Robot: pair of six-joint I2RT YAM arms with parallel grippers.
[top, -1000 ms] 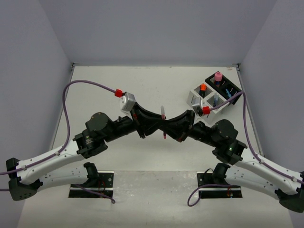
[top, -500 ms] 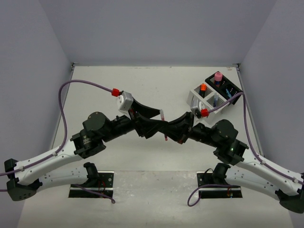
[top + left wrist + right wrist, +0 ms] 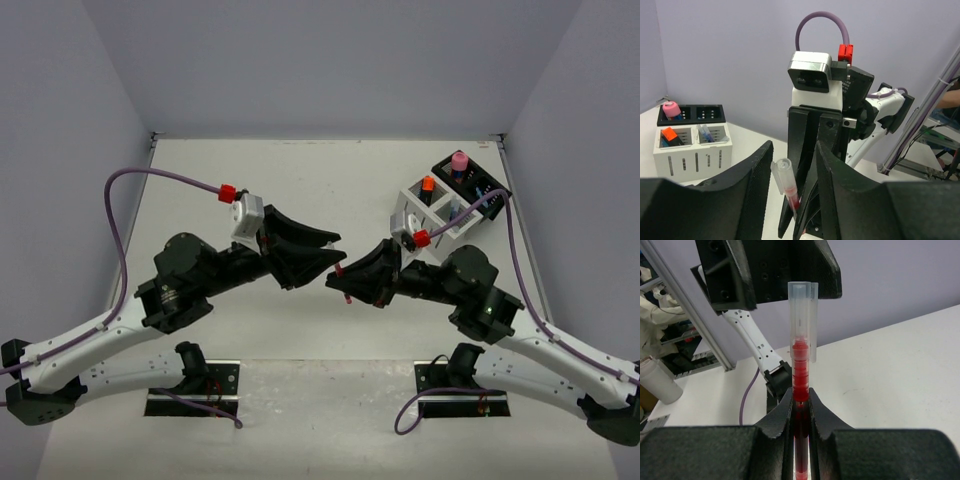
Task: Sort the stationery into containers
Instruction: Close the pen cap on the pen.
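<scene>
My right gripper (image 3: 801, 396) is shut on a red pen (image 3: 800, 357) with a clear cap, holding it upright above the table; in the top view it (image 3: 342, 278) is at the table's middle. My left gripper (image 3: 794, 150) is open and empty, its jaws on either side of the pen (image 3: 786, 184) without touching it; in the top view it (image 3: 325, 250) is just left of the right gripper. The white container (image 3: 412, 212) holds an orange highlighter (image 3: 427, 184). The black container (image 3: 480, 183) behind it holds a pink cylinder (image 3: 459, 160).
The two containers stand together at the back right in the top view, at the left in the left wrist view: white (image 3: 692, 156) in front, black (image 3: 710, 112) behind. Purple cables loop over both arms. Pale walls enclose the table on three sides.
My left gripper has opened, let go of the red pen and risen a little. My right gripper has kept its hold on the pen.
</scene>
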